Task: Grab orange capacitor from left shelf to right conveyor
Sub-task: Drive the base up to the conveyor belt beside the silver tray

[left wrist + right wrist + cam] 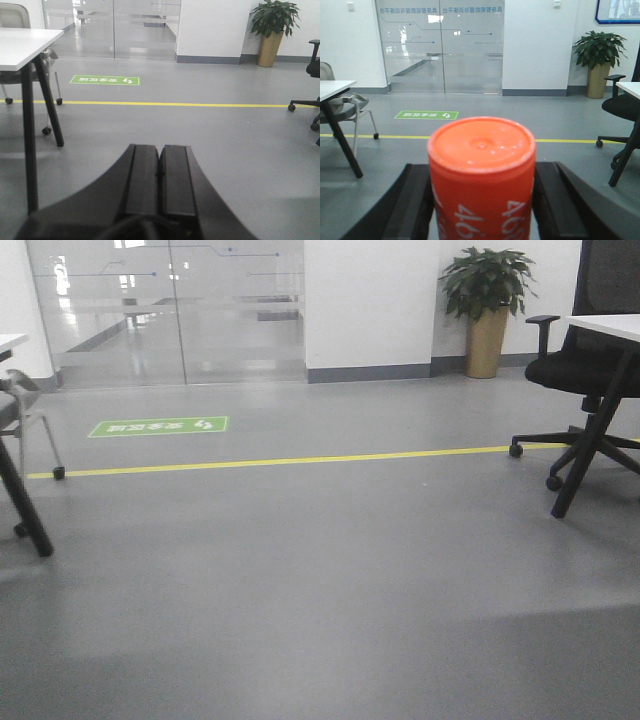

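So the orange capacitor fills the bottom centre of the right wrist view. Its flat orange end cap is tipped toward the camera, and the white digits on its side read upside down. It sits right between the two black fingers of the right gripper, one against each side, so the pincer is spread about as wide as the can and clamped on it. Can't see the can's lower end, it runs off the bottom edge.

The arm is held out roughly level, pointing over the grey floor toward the yellow line, the green floor sign and the glass doors.

The left gripper is bottom centre of its own view, both pads pushed together with nothing between them. It's aimed level over the same floor, with a white table at upper left.
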